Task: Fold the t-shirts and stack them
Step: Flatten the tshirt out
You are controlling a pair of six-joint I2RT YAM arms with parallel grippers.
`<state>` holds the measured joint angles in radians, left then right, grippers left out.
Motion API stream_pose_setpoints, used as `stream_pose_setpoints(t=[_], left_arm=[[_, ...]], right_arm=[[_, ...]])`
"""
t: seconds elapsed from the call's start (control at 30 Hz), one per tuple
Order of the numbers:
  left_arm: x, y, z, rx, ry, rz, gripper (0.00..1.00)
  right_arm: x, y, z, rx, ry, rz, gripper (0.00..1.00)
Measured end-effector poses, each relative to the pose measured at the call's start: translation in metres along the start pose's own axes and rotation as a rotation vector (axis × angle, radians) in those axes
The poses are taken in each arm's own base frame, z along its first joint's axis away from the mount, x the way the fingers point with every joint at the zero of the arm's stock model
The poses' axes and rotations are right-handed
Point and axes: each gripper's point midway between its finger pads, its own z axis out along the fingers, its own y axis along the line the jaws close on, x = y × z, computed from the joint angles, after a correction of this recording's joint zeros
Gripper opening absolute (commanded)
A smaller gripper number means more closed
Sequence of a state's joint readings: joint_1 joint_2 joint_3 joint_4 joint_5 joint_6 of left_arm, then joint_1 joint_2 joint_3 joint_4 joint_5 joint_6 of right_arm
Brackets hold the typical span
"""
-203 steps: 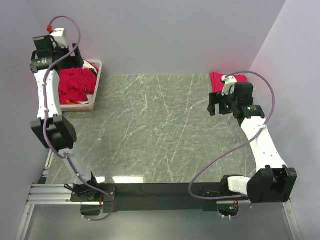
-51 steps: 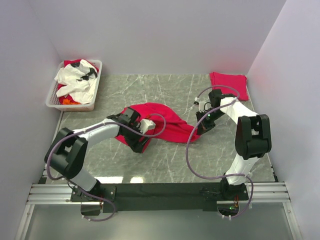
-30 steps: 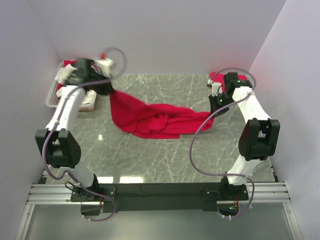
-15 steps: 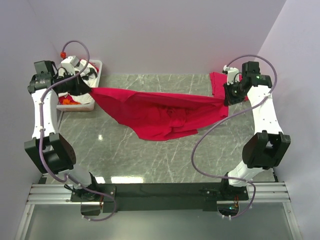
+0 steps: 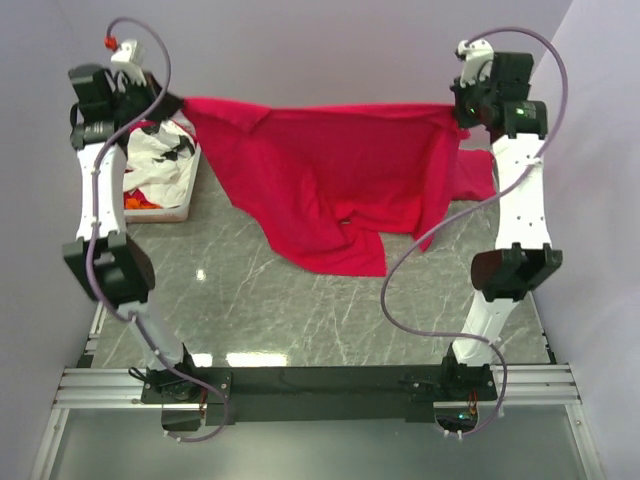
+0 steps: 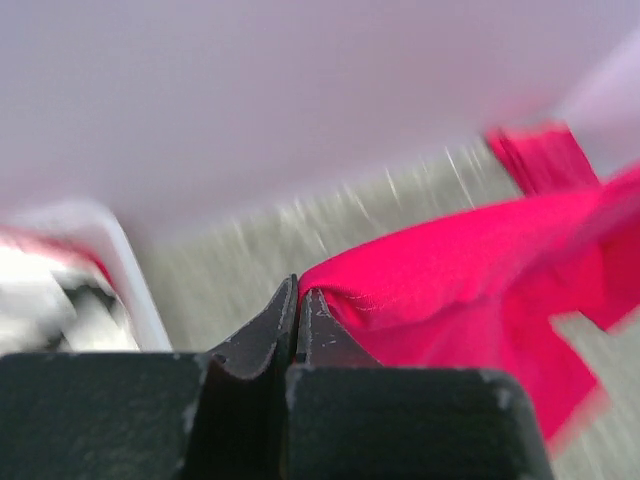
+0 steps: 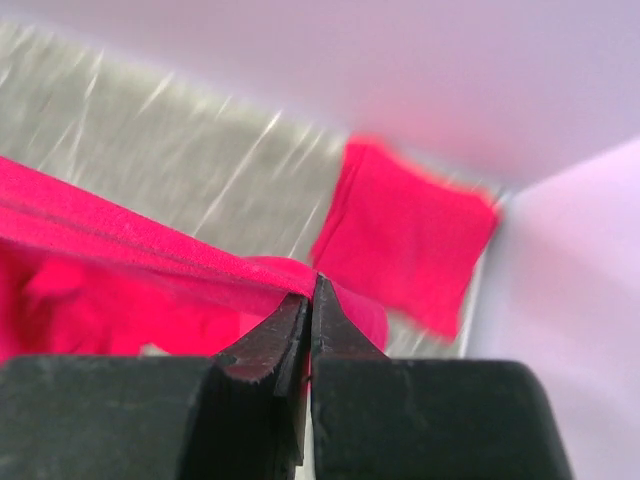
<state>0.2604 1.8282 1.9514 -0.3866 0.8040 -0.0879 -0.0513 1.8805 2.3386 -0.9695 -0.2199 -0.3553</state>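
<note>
Hanging t-shirt: plain crimson red, no print. Folded t-shirt: same red. Surface: grey-green marble pattern, white veins. Basket: white, holding white cloth with black marks. Left arm, right arm: white links, black joints. Cables: mauve.

No text, label, brand, number or sign was legible in any view.
</note>
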Motion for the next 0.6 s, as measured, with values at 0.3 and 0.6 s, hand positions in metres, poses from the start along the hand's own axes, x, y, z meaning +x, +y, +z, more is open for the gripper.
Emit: stream_pose_setpoints(t=[0.3,0.6], left_arm=[[-0.110,0.020,0.027,-0.052,-0.316,0.067,0.01],[-0.129,-0.042,-0.076,-0.082,-0.395,0.128,0.00]], right_arm=[[-0.072,-0.019,0.010,0.182,-0.259,-0.040,0.00],[-0.104,-0.013,-0.093,0.232,-0.420,-0.091,0.00]])
